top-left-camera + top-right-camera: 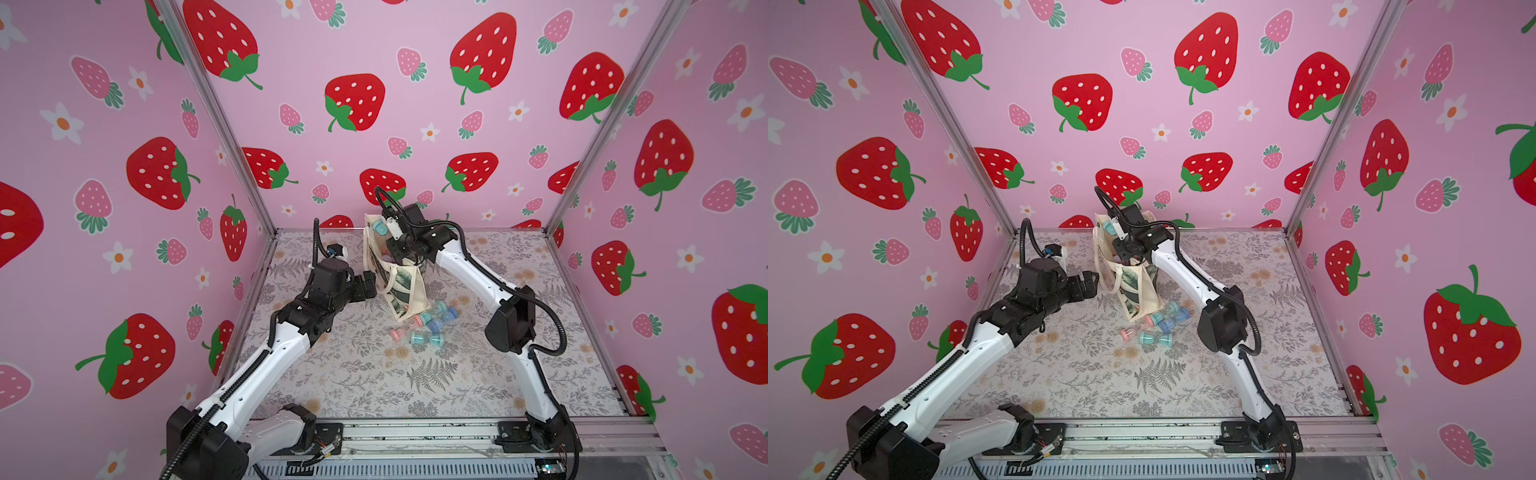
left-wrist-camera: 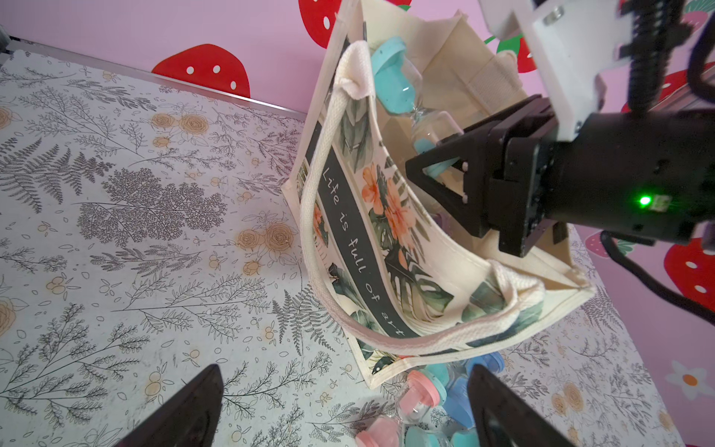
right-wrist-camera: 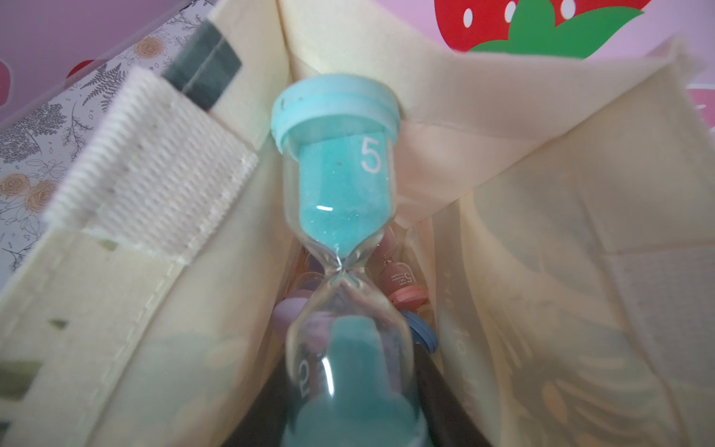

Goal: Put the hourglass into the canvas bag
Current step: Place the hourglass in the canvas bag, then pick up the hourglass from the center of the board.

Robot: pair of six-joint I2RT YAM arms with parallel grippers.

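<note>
The cream canvas bag (image 1: 409,291) (image 1: 1136,291) (image 2: 390,232) with leaf-and-flower print and a dark lettered band stands upright near the back of the table, its mouth open. My right gripper (image 1: 387,238) (image 1: 1118,239) (image 2: 431,170) (image 3: 352,394) reaches into that mouth, shut on one end of a teal hourglass (image 1: 379,227) (image 1: 1109,226) (image 2: 398,81) (image 3: 340,185). The hourglass's other end stands at the bag's rim. My left gripper (image 1: 370,282) (image 1: 1090,279) (image 2: 344,369) hangs open and empty just left of the bag, not touching it.
Several loose hourglasses (image 1: 428,326) (image 1: 1158,326) (image 2: 421,394), pink, teal and blue, lie on the table against the bag's front corner. More hourglasses (image 3: 402,286) lie at the bottom of the bag. The bag's cream handle (image 2: 332,216) droops over its front. Pink strawberry walls enclose the floral table (image 1: 374,374).
</note>
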